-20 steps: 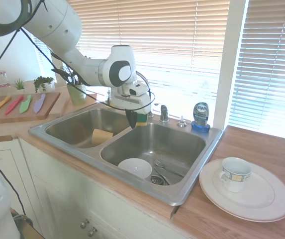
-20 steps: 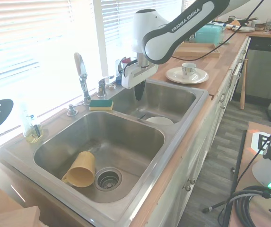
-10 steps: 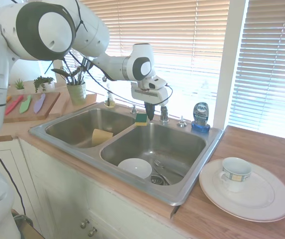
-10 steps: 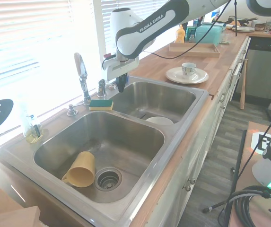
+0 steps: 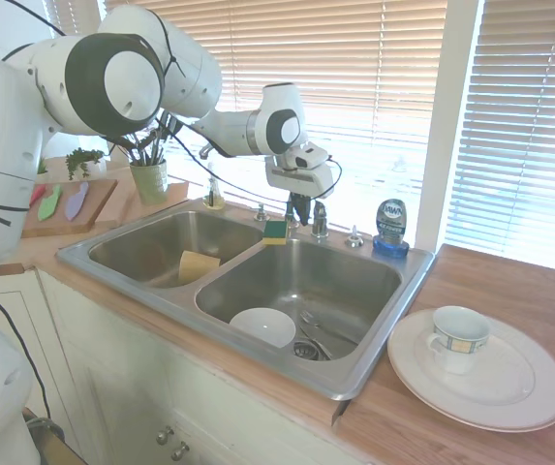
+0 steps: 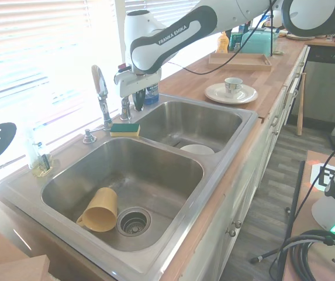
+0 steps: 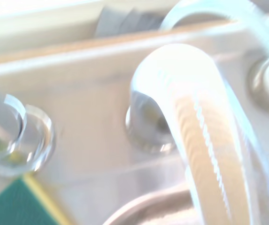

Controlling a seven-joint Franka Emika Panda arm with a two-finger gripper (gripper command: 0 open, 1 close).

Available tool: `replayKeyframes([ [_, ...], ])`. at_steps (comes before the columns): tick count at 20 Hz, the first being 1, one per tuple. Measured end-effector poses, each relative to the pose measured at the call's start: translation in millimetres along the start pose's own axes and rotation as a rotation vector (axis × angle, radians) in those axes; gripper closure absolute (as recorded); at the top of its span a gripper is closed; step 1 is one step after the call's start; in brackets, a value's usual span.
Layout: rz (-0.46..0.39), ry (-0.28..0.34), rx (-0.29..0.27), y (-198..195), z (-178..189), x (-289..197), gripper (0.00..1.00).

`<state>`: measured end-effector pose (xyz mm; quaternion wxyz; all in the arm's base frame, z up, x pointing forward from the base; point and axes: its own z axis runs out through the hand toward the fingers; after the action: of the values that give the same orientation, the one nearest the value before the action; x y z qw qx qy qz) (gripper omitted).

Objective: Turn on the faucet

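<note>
The faucet's thin chrome gooseneck spout [image 6: 99, 82] arches up from the sink's back ledge. Its short chrome lever handle [image 5: 320, 221] [image 6: 125, 108] stands on a stubby base beside it. My gripper [image 5: 300, 211] [image 6: 137, 104] points down right next to the handle, on its basin side, fingers shut with nothing in them. I cannot tell whether it touches the handle. The wrist view shows the handle [image 7: 190, 122] close up and blurred, filling the middle.
A green-and-yellow sponge [image 5: 275, 231] [image 6: 124, 129] lies on the divider below the gripper. A dark blue dish-soap bottle [image 5: 390, 226] and a small chrome cap [image 5: 354, 237] stand nearby. The double sink [image 5: 364, 373] holds a white bowl [image 5: 262, 326] and a yellow cup [image 6: 100, 211].
The arm has swung from over the basin to the back ledge. The gripper has come up beside the lever handle.
</note>
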<state>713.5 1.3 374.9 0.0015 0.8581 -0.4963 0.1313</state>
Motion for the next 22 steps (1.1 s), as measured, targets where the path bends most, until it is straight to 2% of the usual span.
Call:
replayKeyframes([
  [6,0.03,0.117,0.135,-8,-6,0,1.0],
  [9,0.049,0.155,0.172,-4,-12,-3,1.0],
  [18,0.066,0.179,0.191,4,-23,-2,1.0],
  [22,0.071,0.169,0.165,11,-15,-2,1.0],
])
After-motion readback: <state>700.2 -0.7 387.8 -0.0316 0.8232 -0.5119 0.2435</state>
